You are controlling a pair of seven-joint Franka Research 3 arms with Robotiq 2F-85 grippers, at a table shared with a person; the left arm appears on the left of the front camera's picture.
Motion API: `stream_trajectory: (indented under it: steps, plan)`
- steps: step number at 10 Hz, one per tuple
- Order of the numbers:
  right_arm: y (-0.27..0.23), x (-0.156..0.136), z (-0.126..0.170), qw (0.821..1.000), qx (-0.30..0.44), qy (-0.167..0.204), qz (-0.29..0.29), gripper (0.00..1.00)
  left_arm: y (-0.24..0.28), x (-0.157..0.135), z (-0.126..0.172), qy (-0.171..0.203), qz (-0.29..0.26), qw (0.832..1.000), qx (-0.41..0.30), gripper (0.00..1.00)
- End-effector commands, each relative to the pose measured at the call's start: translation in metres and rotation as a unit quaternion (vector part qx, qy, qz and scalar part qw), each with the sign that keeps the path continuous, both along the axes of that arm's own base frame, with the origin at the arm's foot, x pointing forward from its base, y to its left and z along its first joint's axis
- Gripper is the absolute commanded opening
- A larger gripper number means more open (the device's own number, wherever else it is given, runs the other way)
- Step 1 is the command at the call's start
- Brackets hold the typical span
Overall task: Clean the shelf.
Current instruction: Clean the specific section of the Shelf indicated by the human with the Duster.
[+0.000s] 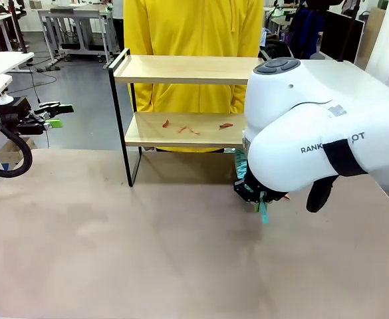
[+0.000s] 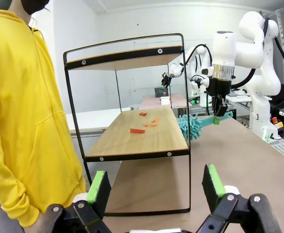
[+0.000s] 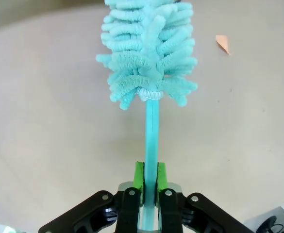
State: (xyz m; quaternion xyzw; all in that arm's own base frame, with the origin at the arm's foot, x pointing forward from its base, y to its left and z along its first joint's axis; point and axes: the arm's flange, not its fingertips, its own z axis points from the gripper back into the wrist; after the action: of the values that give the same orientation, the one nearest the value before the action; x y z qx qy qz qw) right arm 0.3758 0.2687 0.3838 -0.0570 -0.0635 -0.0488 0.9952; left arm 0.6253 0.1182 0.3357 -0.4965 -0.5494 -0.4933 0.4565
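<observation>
The bare counter (image 1: 114,259) takes up the lower half of the front view. At lower right of centre the right pincer (image 1: 260,197) is held low over it, clamped on the thin handle (image 3: 151,126) of a teal duster (image 3: 149,53). In the right wrist view the green pads are pressed against the handle from both sides, and the fluffy head points toward the top of the frame. One orange scrap (image 3: 223,43) lies on the counter at the upper right of that view, apart from the head.

At middle left of the front view the left pincer (image 1: 56,114) is held beyond the counter's edge, spread wide and empty.

Farther back, the shelf (image 1: 181,69) stands on the counter at upper centre. Several orange scraps (image 1: 183,129) are scattered on its lower board (image 1: 147,137). In the left wrist view the duster's head is seen just beside a front post, about level with that board but not over it. A person (image 1: 194,26) in a yellow top stands behind the shelf.

The step in hand is judged to be the approach — the tool is gripped, but sweeping has not begun. The next move calls for the head to be passed between the two boards, kept clear of the black post, and drawn across the lower board so that the scraps are pushed off it.
</observation>
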Motion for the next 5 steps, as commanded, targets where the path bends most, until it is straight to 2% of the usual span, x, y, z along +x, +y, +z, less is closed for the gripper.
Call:
stream_trajectory:
  steps: [1,2,4,5]
  plan:
    - [-0.01,0.01,-0.005,1.0,0.005,0.01,-0.023,0.13,0.001,-0.001,0.003,-0.009,0.001,1.0,0.0,1.0]
    - [0.0,0.0,0.0,1.0,0.0,0.0,0.0,0.13,0.001,-0.001,0.003,-0.009,0.001,1.0,0.0,1.0]
    - [0.005,-0.005,0.029,0.996,0.036,-0.017,0.081,0.13,0.001,-0.001,0.003,-0.009,0.001,1.0,0.0,1.0]
    - [0.003,-0.012,0.04,0.993,0.039,-0.013,0.11,0.13,0.001,-0.001,0.003,-0.009,0.001,1.0,0.0,1.0]
